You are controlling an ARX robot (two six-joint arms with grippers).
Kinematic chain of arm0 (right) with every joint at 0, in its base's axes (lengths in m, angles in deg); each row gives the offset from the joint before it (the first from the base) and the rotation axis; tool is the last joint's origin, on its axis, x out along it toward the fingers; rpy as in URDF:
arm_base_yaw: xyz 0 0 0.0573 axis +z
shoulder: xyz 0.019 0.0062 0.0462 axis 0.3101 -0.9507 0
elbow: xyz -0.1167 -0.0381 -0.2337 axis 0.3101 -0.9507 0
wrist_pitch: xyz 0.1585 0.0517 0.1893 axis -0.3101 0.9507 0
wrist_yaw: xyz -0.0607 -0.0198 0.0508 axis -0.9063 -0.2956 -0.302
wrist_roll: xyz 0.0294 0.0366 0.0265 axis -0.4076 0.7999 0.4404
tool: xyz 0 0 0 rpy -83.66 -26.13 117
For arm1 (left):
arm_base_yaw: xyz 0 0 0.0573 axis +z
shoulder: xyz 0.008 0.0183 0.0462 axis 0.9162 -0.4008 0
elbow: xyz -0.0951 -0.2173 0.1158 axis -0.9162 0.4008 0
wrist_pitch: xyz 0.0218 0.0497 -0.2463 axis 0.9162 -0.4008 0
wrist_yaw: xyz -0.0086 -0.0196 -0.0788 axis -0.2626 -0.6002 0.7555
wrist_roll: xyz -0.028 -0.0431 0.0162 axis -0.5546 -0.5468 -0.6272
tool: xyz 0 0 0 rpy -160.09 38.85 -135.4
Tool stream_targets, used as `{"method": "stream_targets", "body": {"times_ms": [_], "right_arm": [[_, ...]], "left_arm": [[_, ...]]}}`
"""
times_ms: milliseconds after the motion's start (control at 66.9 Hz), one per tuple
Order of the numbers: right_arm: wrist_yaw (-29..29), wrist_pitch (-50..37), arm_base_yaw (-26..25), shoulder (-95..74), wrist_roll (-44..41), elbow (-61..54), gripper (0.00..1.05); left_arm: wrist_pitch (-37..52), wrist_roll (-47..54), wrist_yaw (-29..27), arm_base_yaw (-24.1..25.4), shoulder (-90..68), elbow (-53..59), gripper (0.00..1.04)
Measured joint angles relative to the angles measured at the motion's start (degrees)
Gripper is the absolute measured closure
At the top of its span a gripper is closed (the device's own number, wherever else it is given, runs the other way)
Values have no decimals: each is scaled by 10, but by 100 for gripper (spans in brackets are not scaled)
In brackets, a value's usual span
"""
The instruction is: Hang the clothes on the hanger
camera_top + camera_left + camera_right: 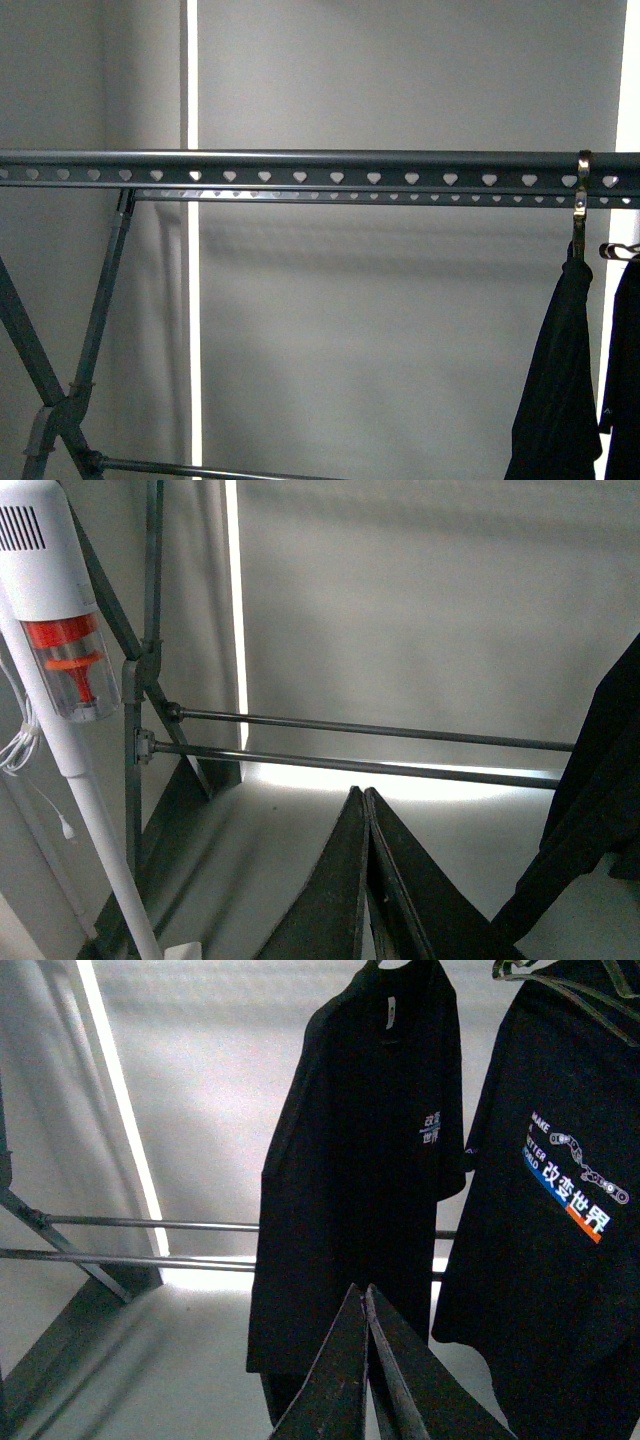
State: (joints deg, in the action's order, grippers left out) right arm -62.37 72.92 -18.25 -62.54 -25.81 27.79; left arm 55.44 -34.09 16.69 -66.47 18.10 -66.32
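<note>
Dark fingers of the left claw (pixel 365 805) fill the bottom centre of the left wrist view, pressed together at the tip with nothing between them. At the left edge stands a white stick vacuum (pixel 62 650) with an orange insert, just beside the rack's leg. 2 low crossbars (pixel 360 745) run rightward, and a black cloth edge (pixel 600 790) cuts in at far right.

In the right wrist view the right claw (pixel 364 1300) is likewise pinched closed and empty. Upper centre hangs a plain black tee (pixel 360 1180) with a small chest print. The black "MAKE" T-shirt (pixel 560 1260) hangs at upper right on a wire clothes hanger (pixel 560 985), above and ahead of this claw, so the right arm is much the nearer.

Across the front view the drying rack (pixel 300 160) lays its heart-pierced rail flat from left edge to right. A brass-coloured hook (pixel 583 190) sits over it at far right, with black cloth (pixel 560 380) draped edge-on below. No print shows there, so matching it to the "MAKE" shirt is judgement only. The hanging looks done. Any nudge would slide along the rail, with the plain tee as the close neighbour in the way.
</note>
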Motion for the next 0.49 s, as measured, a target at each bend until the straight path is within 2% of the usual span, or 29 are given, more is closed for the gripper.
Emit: {"method": "stream_targets", "body": {"times_ms": [60, 493], "right_arm": [[0, 0, 0, 0, 0, 0, 102], [0, 0, 0, 0, 0, 0, 102]], "left_arm": [[-70, 0, 0, 0, 64, 0, 101], [-76, 0, 1, 0, 76, 0, 101]]}}
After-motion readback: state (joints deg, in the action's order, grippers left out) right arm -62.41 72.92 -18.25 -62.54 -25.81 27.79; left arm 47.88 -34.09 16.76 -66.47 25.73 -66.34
